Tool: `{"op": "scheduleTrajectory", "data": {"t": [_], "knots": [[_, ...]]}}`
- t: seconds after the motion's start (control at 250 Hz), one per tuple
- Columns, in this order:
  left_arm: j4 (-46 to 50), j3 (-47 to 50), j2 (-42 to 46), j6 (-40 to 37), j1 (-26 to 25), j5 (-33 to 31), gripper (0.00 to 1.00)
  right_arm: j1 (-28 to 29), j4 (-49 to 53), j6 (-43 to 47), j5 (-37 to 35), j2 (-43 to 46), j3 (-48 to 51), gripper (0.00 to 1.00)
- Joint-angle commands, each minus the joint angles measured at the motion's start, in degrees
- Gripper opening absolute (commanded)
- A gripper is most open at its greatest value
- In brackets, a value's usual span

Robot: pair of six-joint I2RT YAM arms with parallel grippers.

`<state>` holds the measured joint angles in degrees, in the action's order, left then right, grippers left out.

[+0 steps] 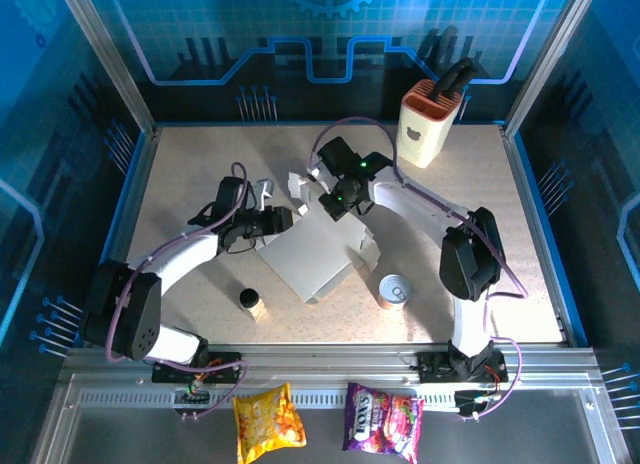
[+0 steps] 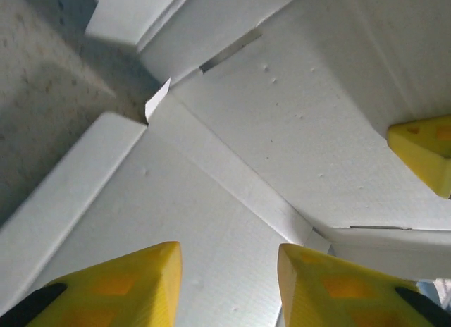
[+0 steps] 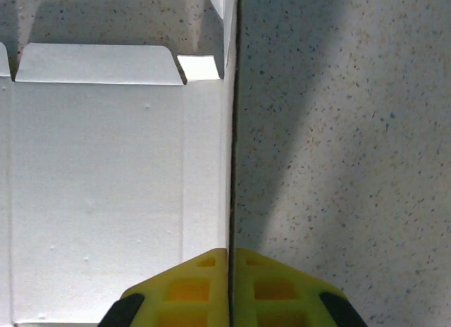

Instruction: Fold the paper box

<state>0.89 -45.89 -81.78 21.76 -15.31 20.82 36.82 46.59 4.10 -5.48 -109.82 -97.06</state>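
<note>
yellow fingertips [image 3: 190,288] of the right gripper [image 3: 230,270] sit closest in the right wrist view. they are pressed together on a thin upright wall of the paper box [image 3: 106,186], whose edge runs as a dark line between them.

the speckled table [image 1: 200,164] carries nearly everything else. the paper box lies at its middle, grey-white inside facing up. its main panel is tilted up at the far side and turned at an angle, with flaps raised along the far and right sides.

the left gripper [image 1: 278,220] hangs over the box's far left corner. in the left wrist view its two fingers stand apart with nothing between them, above a crease in the panel. the right gripper meets the box at its far edge, just beside the left one.

a cream knife block [image 1: 428,124] with an orange top stands near the far right corner, well apart from the box. a yellow snack packet [image 1: 268,422] and a purple snack packet [image 1: 383,419] lie on the grey ledge in front of the arm bases.

a tin can [image 1: 396,290] stands near the box's near right side. a small dark-capped bottle [image 1: 250,301] stands near its near left side.
</note>
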Motion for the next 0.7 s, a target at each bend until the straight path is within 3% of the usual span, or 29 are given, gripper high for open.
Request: {"op": "scheduleTrajectory", "data": {"t": [0.0,0.196,0.336,0.695], "knots": [[-6.7,-0.4,1.3,-6.3,0.6,-2.2,0.43,-2.3,-3.9,11.2,5.4,3.9,3.1,0.07],[-16.5,2.7,0.4,-12.1,0.7,-2.4,0.53,-5.3,-4.5,21.8,12.5,6.5,6.5,0.07],[-21.1,3.4,-2.5,-10.1,1.3,-4.1,0.62,-6.5,-0.9,28.5,15.6,6.8,6.3,0.07],[-39.4,9.1,-8.4,-14.8,1.7,6.5,0.72,-9.5,4.0,33.2,21.0,7.9,5.8,0.05]]}}
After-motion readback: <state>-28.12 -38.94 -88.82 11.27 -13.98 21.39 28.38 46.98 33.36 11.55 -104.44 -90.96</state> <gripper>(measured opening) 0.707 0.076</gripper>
